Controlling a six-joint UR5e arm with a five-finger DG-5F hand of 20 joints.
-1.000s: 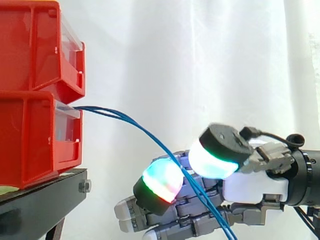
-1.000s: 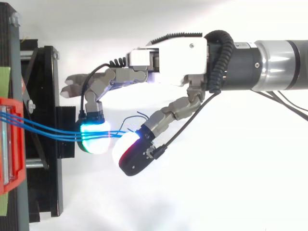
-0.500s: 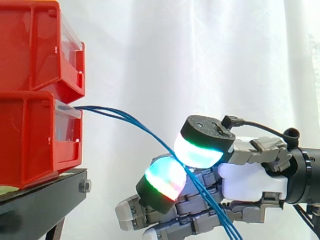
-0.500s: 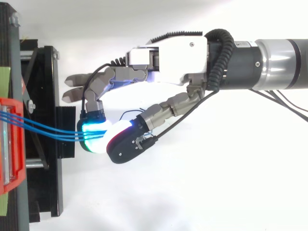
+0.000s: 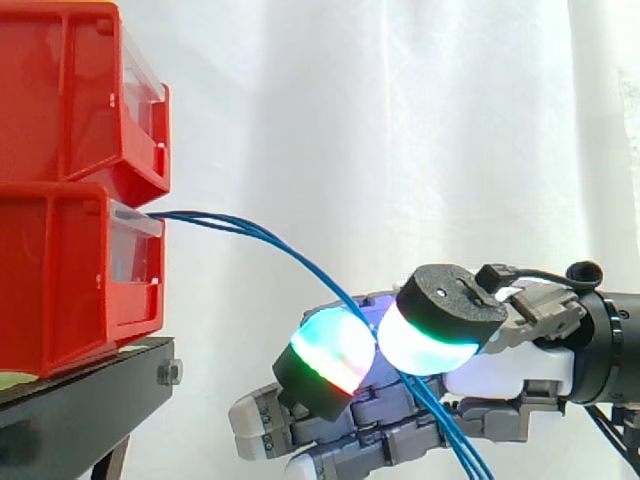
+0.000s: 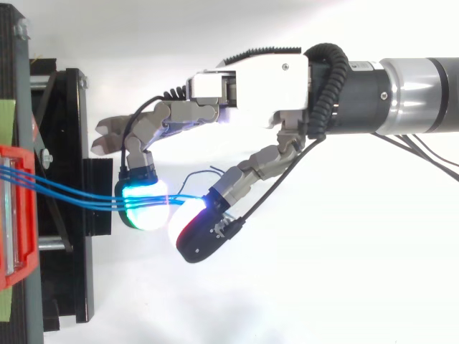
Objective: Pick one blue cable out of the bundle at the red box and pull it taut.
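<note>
Now, at the side view's left, stacked red bins (image 5: 70, 250) are sitting on a black stand (image 5: 90, 400); lower right, the hand (image 5: 500, 375) is pinching the blue cables (image 6: 79, 199), trailing from the lower bin, between glowing pads (image 5: 335, 352).

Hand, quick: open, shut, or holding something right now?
Hand: shut on the blue cables, pinched between thumb and finger; how many are caught cannot be told.

Open room lies above the robot hand (image 6: 251, 79); to its left, cables (image 5: 270, 245), red bins (image 5: 70, 200) and stand (image 5: 80, 400) block passage.
</note>
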